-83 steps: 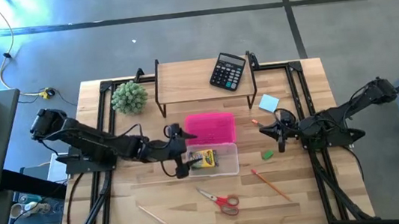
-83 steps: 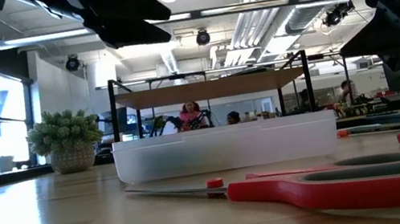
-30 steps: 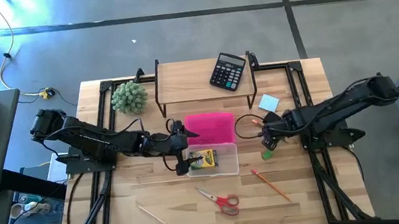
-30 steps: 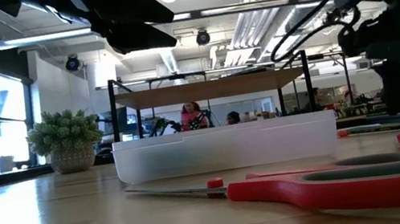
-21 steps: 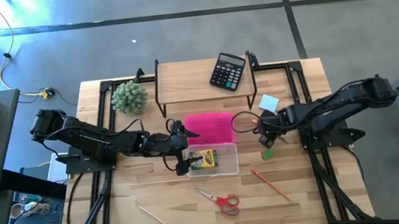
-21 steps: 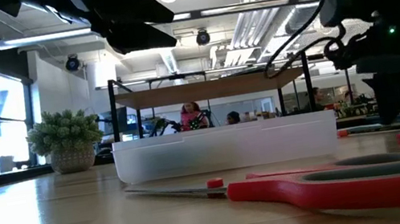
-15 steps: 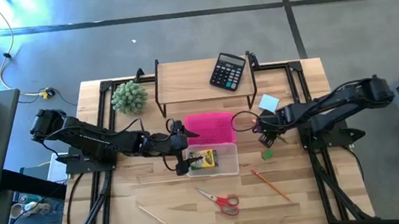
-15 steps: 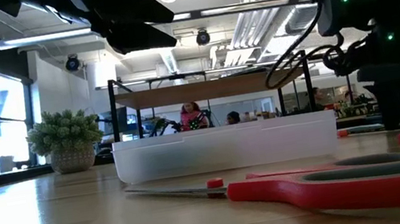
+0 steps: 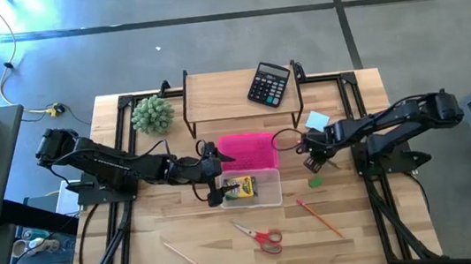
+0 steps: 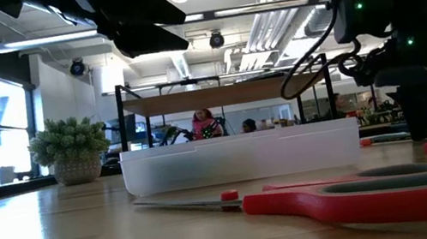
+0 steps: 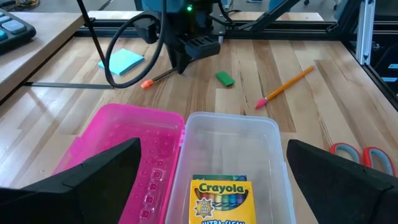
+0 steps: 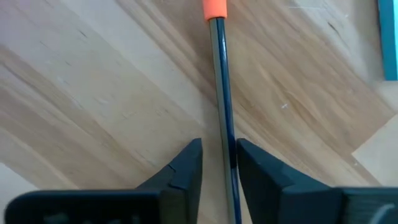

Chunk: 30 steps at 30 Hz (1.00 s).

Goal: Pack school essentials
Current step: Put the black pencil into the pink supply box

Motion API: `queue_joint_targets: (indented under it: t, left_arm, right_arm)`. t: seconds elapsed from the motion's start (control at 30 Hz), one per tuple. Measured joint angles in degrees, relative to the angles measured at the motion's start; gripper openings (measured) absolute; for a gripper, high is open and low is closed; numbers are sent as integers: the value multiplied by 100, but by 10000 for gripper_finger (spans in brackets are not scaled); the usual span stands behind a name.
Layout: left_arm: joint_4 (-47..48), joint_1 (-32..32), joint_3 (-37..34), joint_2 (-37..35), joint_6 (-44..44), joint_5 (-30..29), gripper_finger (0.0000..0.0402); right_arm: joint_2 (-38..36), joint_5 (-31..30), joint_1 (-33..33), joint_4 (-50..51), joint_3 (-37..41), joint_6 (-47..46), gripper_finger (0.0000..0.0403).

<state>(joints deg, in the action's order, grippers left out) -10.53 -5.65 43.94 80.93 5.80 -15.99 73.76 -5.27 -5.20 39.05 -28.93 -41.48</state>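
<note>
My right gripper [image 12: 219, 155] points down at the table right of the pink lid [image 9: 251, 151], closing on a dark pen with an orange cap [image 12: 214, 9]. My left gripper [image 11: 205, 186] hovers open above the clear box [image 11: 273, 134], where the crayon box [image 11: 221, 199] lies. Flat on the table lie the green eraser [image 9: 315, 181], light-blue notepad [image 9: 317, 122], orange pencil [image 9: 319, 216], red-handled scissors [image 9: 261, 236] and pale stick [image 9: 179, 254]. My right gripper comes from above, pointing down, and is closing around the dark pen's shaft [image 12: 222, 124] a short way behind the orange cap. The fingers [image 12: 186, 168] lie across the pen. The pen lies flat on the table.
A black calculator [image 9: 268, 84] sits on the wooden shelf at the far edge, and the fuzzy green plant [image 9: 153, 115] stands at the far left. Black rails run along both table sides. There is bare wood between the scissors and the box.
My right gripper has come down to the table at the dark pen. The left arm has kept still.
</note>
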Motion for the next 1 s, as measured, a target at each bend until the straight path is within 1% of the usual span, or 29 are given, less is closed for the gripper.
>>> queue_joint_targets:
  t: [0.7, 1.0]
  left_arm:
    - [0, -1, 0, 0, 0, 0, 392]
    - [-2, -2, 0, 0, 0, 0, 392]
  right_arm:
    - [4, 60, -6, 33, 7, -52, 6]
    - [7, 52, -1, 33, 11, -54, 4]
